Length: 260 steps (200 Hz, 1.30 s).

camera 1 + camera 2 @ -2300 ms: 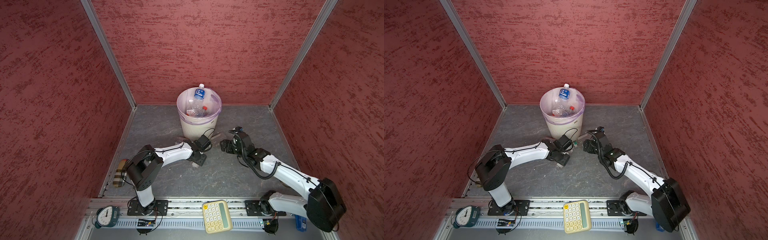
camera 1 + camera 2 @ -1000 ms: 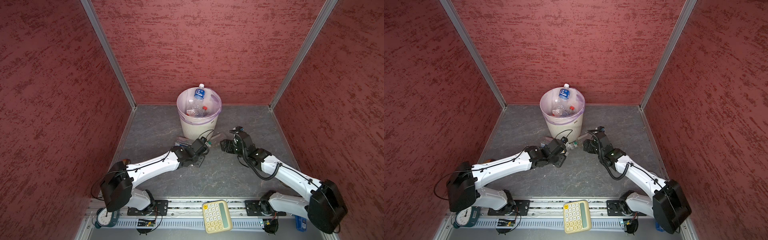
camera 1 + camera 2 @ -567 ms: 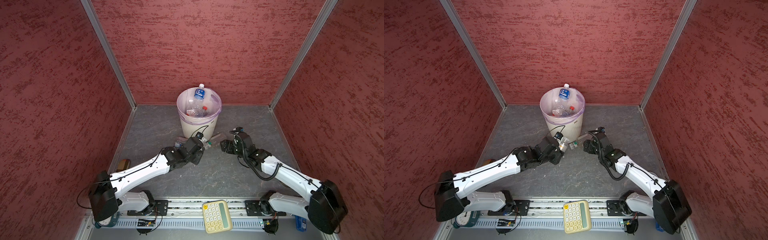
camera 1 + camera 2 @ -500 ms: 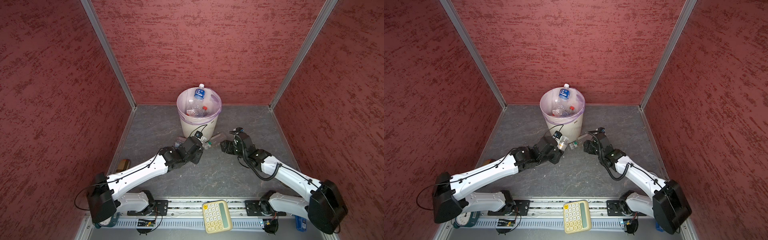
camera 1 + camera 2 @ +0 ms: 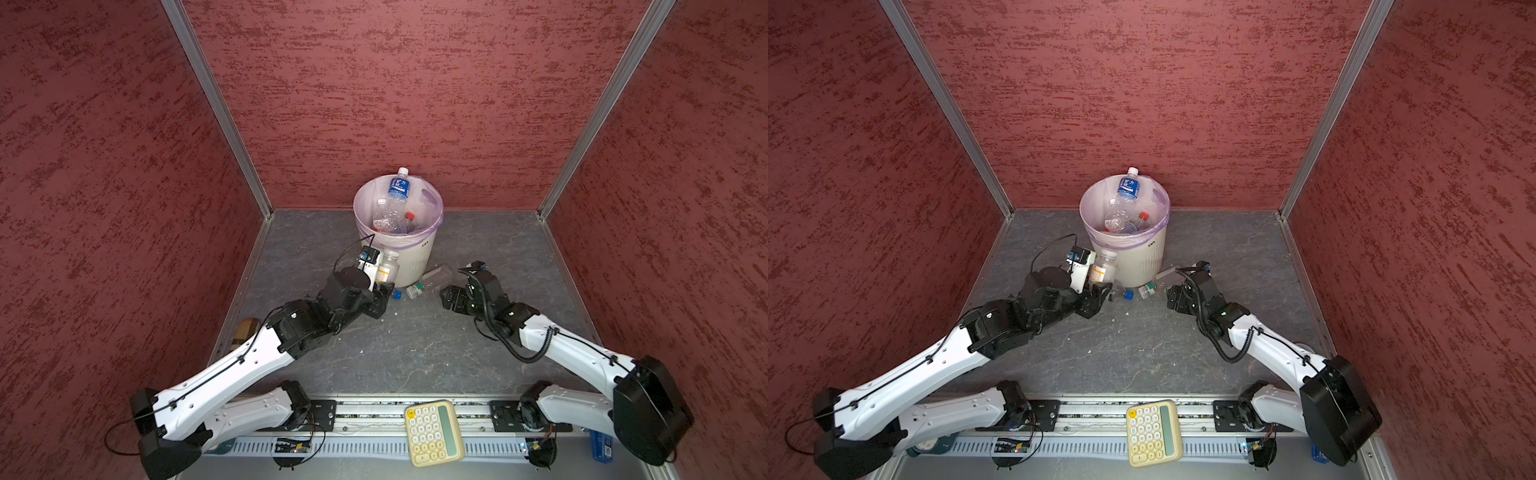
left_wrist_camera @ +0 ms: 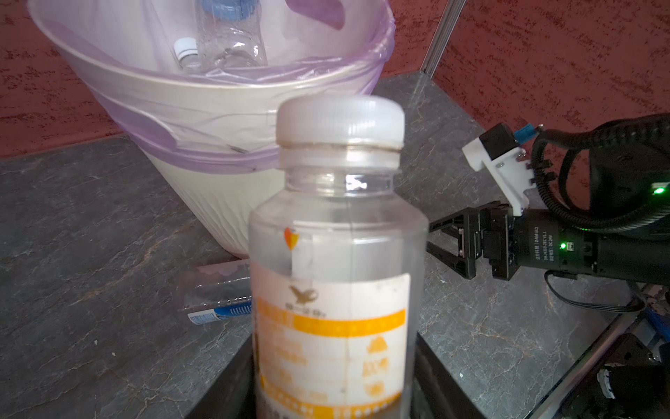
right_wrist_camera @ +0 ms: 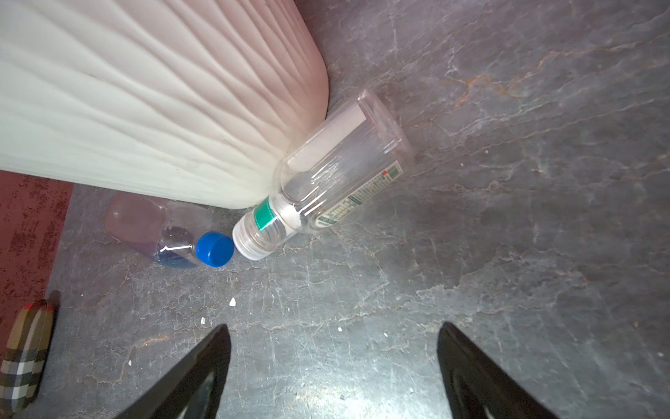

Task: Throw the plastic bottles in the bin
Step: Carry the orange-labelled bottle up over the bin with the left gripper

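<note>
The cream ribbed bin (image 5: 415, 259) (image 5: 1142, 259) with its lilac liner stands at the back and holds several plastic bottles, one with a blue label (image 5: 398, 189). My left gripper (image 5: 380, 287) (image 5: 1100, 291) (image 6: 333, 399) is shut on an upright white-capped bottle with an orange and white label (image 5: 388, 266) (image 6: 337, 254), just in front of the bin wall and below its rim. My right gripper (image 5: 451, 297) (image 7: 333, 330) hangs open over bare floor. Ahead of it a green-banded bottle (image 7: 337, 170) and a blue-capped bottle (image 7: 170, 232) lie against the bin's foot.
Red walls close in the left, back and right sides. A plaid-patterned object (image 5: 245, 330) (image 7: 25, 359) lies by the left wall. A yellow calculator (image 5: 432, 432) rests on the front rail between the arm bases.
My left arm has lifted the orange-labelled bottle off the floor and carried it up beside the bin. The right arm has stayed almost still with its jaws open.
</note>
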{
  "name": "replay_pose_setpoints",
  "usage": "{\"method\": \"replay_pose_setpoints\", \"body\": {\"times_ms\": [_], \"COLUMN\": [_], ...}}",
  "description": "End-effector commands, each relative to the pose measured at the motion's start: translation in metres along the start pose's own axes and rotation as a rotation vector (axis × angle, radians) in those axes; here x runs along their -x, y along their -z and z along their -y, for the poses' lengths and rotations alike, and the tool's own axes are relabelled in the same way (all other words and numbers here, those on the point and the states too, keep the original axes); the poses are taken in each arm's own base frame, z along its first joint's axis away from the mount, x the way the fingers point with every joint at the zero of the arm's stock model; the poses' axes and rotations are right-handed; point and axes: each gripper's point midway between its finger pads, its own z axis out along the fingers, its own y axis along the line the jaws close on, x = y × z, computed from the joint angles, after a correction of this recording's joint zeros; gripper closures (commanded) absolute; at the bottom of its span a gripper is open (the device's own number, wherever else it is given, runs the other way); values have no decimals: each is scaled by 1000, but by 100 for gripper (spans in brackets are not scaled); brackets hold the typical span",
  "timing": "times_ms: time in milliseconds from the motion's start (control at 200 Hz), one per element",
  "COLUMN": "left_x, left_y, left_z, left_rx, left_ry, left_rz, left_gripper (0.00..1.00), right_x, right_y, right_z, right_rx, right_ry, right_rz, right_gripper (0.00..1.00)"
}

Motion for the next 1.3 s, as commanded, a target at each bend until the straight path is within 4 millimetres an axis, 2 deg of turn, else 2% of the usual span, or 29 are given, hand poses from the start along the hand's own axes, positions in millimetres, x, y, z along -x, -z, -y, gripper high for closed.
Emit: {"method": "replay_pose_setpoints", "body": {"times_ms": [0,195,526,787,902,1077,1202,1297], "left_x": [24,37,57,74,84,105,138,173], "left_y": [16,35,82,98,98,84,64,35], "left_z": [-4,-11,-36,-42,-41,-38,-46,-59], "left_rx": [-8,-6,40,61,58,34,18,-5], "left_ry": [43,72,138,134,125,120,145,183], "left_rz": [75,128,301,360,377,406,424,428], "left_gripper": [68,67,66,66,66,66,66,66], "right_x": [4,6,9,11,10,12,14,13], "right_y": [-1,-1,-3,-1,-1,0,2,4], "right_z": [-3,-7,-11,-13,-13,-16,-18,-18], "right_rx": [23,36,46,48,49,64,76,82], "right_ry": [-24,-23,-22,-15,-15,-15,-24,-24], "right_rz": [13,13,11,17,15,21,28,29], "right_gripper": [10,10,10,10,10,10,10,10]}}
